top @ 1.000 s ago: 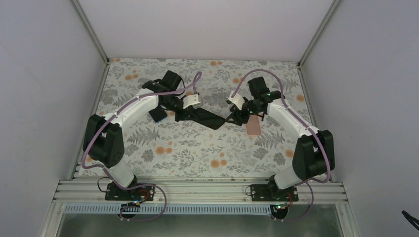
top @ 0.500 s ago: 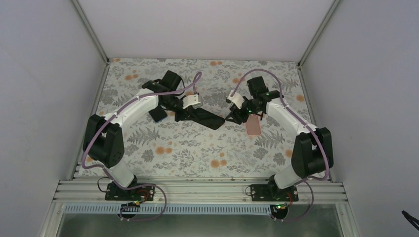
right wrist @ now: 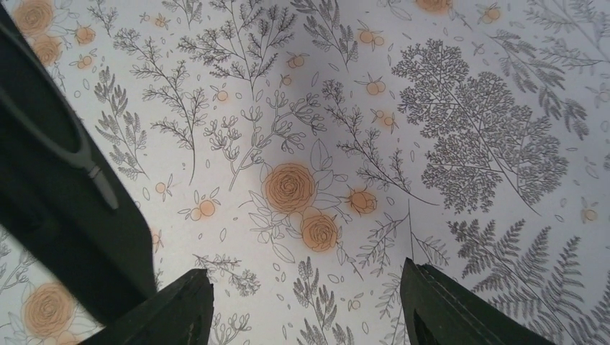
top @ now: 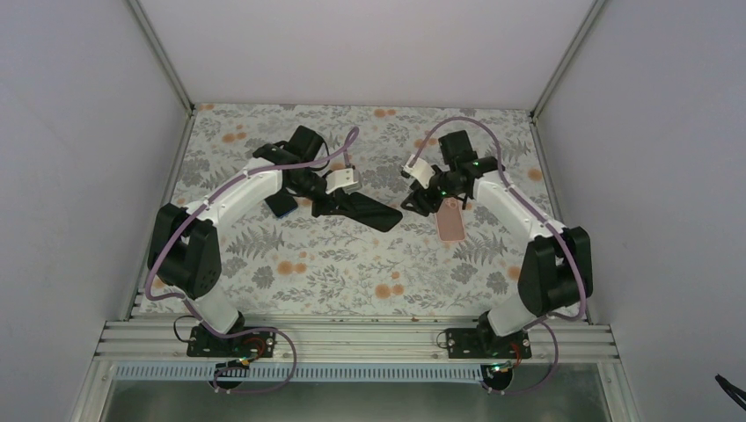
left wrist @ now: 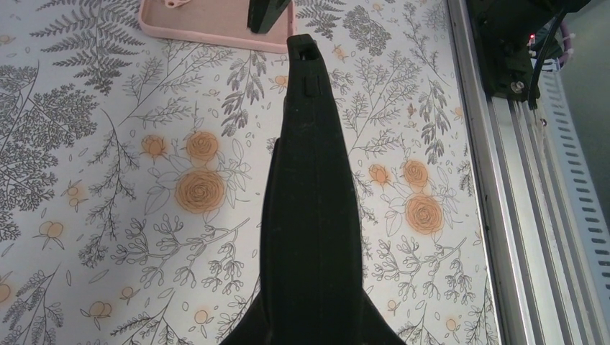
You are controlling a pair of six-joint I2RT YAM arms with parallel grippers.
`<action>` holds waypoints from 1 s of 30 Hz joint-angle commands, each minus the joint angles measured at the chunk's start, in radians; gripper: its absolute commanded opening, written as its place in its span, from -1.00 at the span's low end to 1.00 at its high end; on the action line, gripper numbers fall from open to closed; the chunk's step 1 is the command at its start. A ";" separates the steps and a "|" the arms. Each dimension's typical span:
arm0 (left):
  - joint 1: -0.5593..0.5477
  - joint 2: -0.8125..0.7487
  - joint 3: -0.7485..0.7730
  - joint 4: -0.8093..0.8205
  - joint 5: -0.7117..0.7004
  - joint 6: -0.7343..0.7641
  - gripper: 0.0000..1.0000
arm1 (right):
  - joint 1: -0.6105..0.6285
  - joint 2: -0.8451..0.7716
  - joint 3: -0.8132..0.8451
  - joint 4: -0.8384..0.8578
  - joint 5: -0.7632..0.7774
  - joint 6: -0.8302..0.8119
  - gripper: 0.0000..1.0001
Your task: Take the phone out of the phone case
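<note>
Beside the pink case [top: 450, 226], our left fingers [left wrist: 378, 329] pinch one end of the phone [left wrist: 309, 215], likely stiff and slippery; our right fingers [right wrist: 173, 316] hang open, empty.

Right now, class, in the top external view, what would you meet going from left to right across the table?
left arm's shoulder → dark blue flat object → black phone → pink case → right arm's shoulder

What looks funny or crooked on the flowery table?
Nothing is broken or spilled. Only the flat black phone sits askew: the left pincer holds it up on its edge, near the pink plastic case.
</note>
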 commanded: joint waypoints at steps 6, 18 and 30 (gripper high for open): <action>-0.002 -0.031 0.007 0.026 0.048 0.010 -0.95 | 0.008 -0.112 -0.020 -0.107 -0.021 -0.054 0.35; -0.002 -0.031 0.008 0.025 0.043 0.007 -0.95 | 0.029 -0.086 -0.050 -0.076 -0.050 -0.039 0.33; -0.003 -0.029 0.012 0.022 0.049 0.007 -0.95 | 0.031 -0.039 -0.051 -0.037 -0.054 -0.034 0.31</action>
